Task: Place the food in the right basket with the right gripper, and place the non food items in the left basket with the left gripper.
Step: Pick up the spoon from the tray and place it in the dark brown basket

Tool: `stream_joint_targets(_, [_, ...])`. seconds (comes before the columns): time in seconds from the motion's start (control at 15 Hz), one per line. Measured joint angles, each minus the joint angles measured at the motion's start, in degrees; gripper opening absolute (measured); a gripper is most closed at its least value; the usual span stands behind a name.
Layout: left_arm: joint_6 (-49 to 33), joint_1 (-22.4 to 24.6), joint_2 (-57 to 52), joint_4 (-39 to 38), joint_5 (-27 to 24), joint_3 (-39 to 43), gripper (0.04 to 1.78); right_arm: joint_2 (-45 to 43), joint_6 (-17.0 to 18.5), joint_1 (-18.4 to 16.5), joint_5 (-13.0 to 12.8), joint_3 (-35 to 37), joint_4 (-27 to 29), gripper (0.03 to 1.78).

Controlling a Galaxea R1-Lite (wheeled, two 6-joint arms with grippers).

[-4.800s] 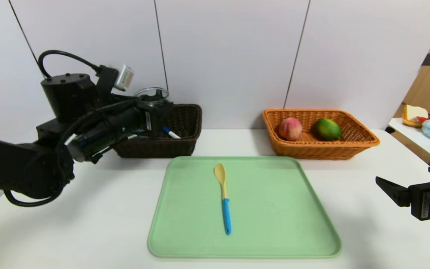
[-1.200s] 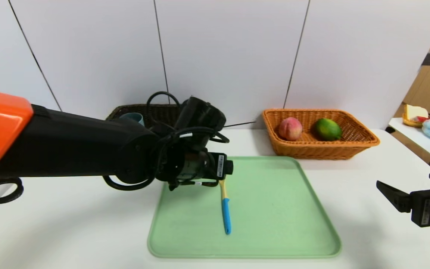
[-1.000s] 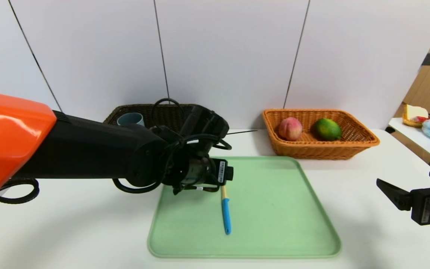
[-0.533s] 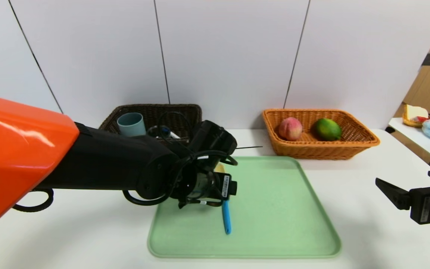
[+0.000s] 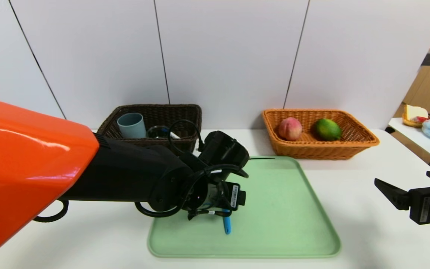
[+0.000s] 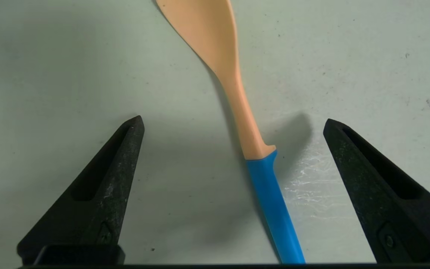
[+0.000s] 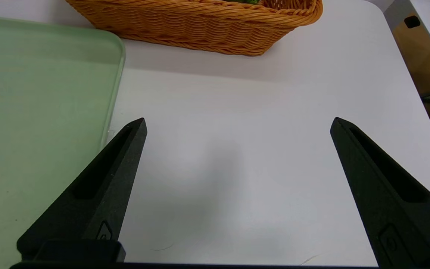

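A spoon point(image 6: 271, 194) with a yellow bowl and blue handle lies flat on the green tray point(image 5: 282, 209). My left gripper point(image 6: 233, 119) hangs low over it, open, one finger on each side of the spot where yellow meets blue, touching nothing. In the head view only the handle's end point(image 5: 227, 225) shows under the wrist. The dark left basket point(image 5: 185, 112) holds a blue-grey cup point(image 5: 131, 125), a glass jar point(image 5: 158, 131) and a marker point(image 5: 168, 131). The orange right basket point(image 5: 364, 140) holds a peach point(image 5: 290, 128) and a green citrus point(image 5: 327, 129). My right gripper point(image 5: 401, 177) is parked open, empty, right of the tray.
The white table point(image 5: 88, 239) ends close to the right gripper. A side table point(image 5: 416, 142) with soft items stands beyond that edge. The wall runs right behind both baskets. My left arm's orange shell point(image 5: 24, 168) fills the near left.
The left arm has left the dark basket, where the jar now lies, swung over the tray and slid down along the spoon toward its handle. The right arm has stayed still.
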Motion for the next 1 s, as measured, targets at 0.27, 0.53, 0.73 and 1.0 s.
stream_joint_targets(0.27, [0.4, -0.1, 0.2, 0.2, 0.2, 0.2, 1.69, 0.3, 0.0, 0.0, 0.0, -0.1, 0.0, 1.7])
stream_joint_targets(0.53, [0.5, -0.2, 0.1, -0.6, 0.8, 1.7, 1.48, 0.5, 0.0, 0.0, 0.2, -0.1, 0.0, 1.7])
stream_joint_targets(0.73, [0.5, -0.4, 0.0, -0.9, 0.6, 1.8, 1.08, 0.5, 0.0, 0.0, 0.7, -0.2, 0.0, 1.7])
stream_joint_targets(1.0, [0.5, -0.5, 0.0, -0.9, 0.5, 1.9, 0.61, 0.6, 0.0, 0.0, 0.9, -0.3, 0.0, 1.7])
